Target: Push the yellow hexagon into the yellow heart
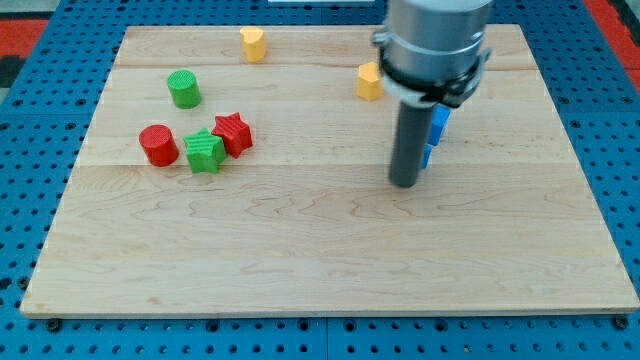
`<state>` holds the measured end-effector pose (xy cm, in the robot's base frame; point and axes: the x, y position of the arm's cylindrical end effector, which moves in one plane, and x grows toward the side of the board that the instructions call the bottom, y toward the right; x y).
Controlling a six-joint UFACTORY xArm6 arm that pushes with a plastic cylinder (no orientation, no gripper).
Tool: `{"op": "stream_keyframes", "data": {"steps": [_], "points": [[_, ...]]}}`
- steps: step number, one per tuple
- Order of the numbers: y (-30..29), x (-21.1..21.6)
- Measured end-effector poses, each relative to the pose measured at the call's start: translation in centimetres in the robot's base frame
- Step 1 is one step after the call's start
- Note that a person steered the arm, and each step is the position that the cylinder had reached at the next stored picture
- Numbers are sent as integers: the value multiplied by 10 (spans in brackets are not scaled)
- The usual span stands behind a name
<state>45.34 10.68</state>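
The yellow hexagon [370, 81] sits near the view's top, just left of the arm. The yellow heart [253, 44] lies further left, at the board's top edge. The two are well apart. My tip [404, 183] rests on the board below and to the right of the hexagon, not touching it. Blue blocks [437, 124] are partly hidden behind the rod on its right; their shapes cannot be made out.
A green cylinder [184, 89] stands at the upper left. Below it a red cylinder [158, 145], a green star [205, 152] and a red star [233, 133] cluster together. The wooden board [320, 260] lies on a blue pegboard [40, 120].
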Motion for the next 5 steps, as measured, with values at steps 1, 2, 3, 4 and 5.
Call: {"op": "stream_keyframes", "data": {"steps": [1,2,3,4,5], "points": [[29,-37],[77,-21],[112,-64],[38,-107],[-2,-130]]}}
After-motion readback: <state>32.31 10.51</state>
